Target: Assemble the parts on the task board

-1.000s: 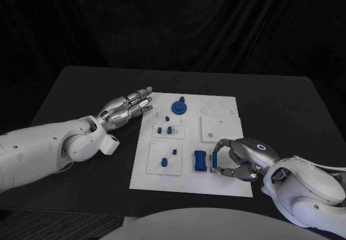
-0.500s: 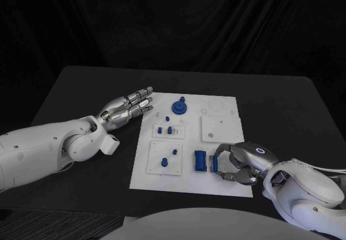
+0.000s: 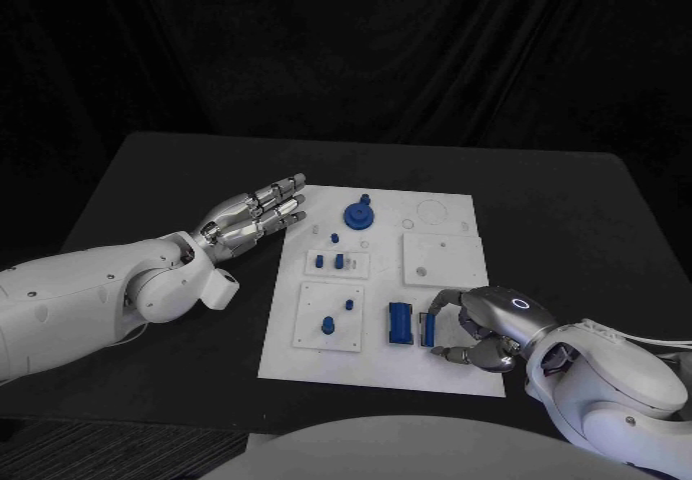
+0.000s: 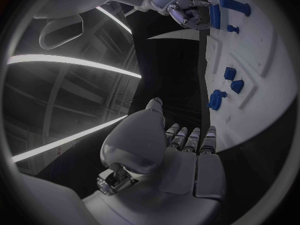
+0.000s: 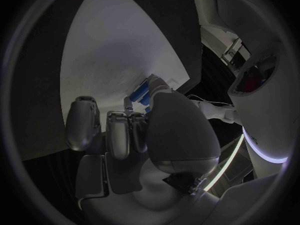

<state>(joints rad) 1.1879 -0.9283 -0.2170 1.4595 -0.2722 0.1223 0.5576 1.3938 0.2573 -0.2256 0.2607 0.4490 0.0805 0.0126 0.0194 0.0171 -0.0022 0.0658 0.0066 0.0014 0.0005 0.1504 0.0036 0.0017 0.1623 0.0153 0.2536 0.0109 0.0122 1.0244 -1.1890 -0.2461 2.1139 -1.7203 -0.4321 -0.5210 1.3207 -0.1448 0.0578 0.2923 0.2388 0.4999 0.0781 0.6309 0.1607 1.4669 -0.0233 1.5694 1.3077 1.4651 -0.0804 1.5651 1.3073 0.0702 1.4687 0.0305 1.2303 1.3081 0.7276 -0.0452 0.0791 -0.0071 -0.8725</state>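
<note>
The white task board lies mid-table. My right hand is over its near right corner and is letting go of a thin blue part that stands on edge on the board. Just left of it lies a thicker blue block. The left wrist view shows the same: right hand, thin part, block. In the right wrist view the part peeks out past my right hand. My left hand hangs open in the air beside the board's far left edge, holding nothing.
Other blue parts stand on the board: a round one with a peg at the far side, two small ones mid-left, and two pegs on the near left plate. Black table surrounds the board.
My right hand has moved a little toward the board's near edge, the thin blue part now coming free of its fingers. The left hand has not moved.
</note>
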